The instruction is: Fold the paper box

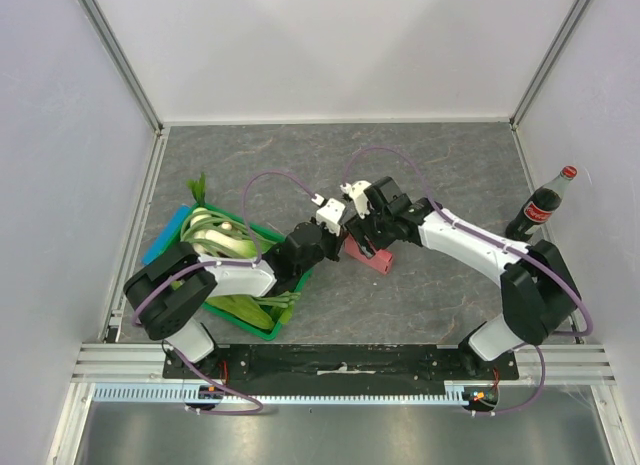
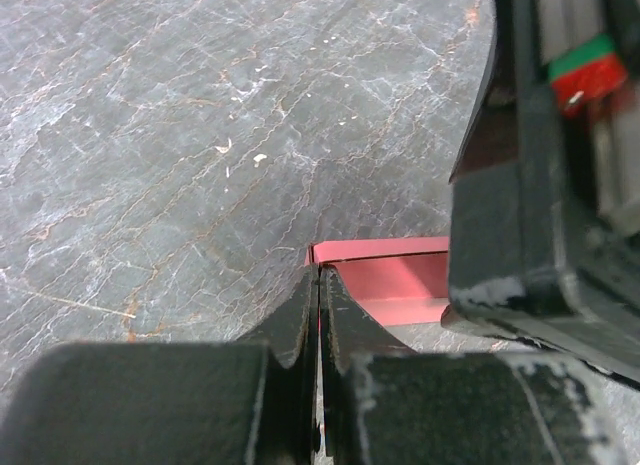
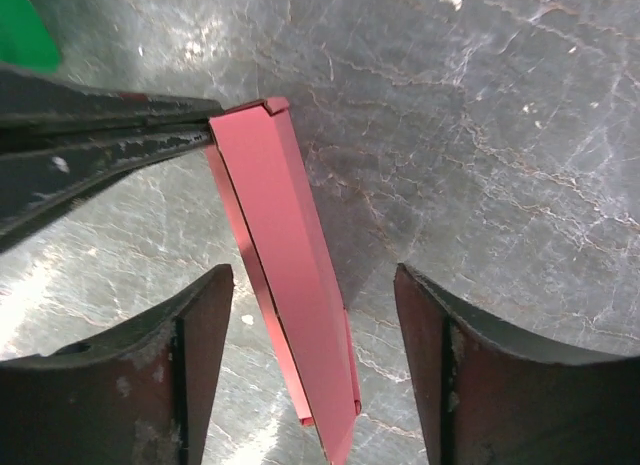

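Note:
The pink paper box is a long narrow folded shape in the middle of the table. My left gripper is shut on its left end; in the left wrist view its closed fingertips pinch the pink card's edge. My right gripper hangs over the box, open. In the right wrist view the box passes between my two spread fingers without touching either, and the left gripper's fingers clamp its far end.
A green crate of vegetables sits at the left under my left arm, with a blue item behind it. A cola bottle stands at the right wall. The table top is grey stone-patterned.

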Robot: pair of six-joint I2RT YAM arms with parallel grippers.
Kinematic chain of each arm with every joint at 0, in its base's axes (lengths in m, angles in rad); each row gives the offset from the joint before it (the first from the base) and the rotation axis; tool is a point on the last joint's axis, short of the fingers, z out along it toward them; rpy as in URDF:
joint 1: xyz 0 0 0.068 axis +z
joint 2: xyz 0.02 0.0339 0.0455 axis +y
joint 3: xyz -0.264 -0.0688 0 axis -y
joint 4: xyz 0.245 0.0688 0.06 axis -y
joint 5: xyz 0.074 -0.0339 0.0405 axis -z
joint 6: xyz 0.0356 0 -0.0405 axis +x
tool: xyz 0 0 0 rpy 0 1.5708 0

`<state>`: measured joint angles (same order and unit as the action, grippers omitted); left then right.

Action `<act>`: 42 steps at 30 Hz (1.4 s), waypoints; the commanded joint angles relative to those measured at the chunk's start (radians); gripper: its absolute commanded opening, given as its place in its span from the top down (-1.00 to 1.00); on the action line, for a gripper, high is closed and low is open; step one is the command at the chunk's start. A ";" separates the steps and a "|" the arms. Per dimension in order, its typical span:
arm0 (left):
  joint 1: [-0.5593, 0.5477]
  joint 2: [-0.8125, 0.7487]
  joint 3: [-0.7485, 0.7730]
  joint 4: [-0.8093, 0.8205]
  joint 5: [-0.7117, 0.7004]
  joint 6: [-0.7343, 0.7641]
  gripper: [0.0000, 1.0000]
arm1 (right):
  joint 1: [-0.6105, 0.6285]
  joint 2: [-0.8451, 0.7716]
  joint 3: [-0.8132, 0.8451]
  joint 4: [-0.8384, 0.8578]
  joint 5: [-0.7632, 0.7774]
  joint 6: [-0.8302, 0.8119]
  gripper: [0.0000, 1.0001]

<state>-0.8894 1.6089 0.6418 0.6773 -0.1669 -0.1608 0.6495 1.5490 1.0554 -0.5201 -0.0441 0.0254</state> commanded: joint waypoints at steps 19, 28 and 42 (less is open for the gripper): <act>-0.082 0.025 0.107 -0.335 -0.209 -0.037 0.96 | -0.019 -0.345 -0.127 -0.182 0.124 0.285 0.24; -0.086 0.019 0.111 -0.349 -0.204 -0.031 0.96 | -0.019 -0.336 -0.175 -0.069 0.144 0.268 0.23; -0.097 0.026 0.113 -0.349 -0.207 -0.005 0.96 | -0.011 -0.299 -0.152 -0.046 0.214 0.275 0.78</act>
<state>-0.9730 1.6073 0.7589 0.4355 -0.3660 -0.1886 0.6338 1.2434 0.8738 -0.5823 0.1280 0.2871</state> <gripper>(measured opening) 0.025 0.175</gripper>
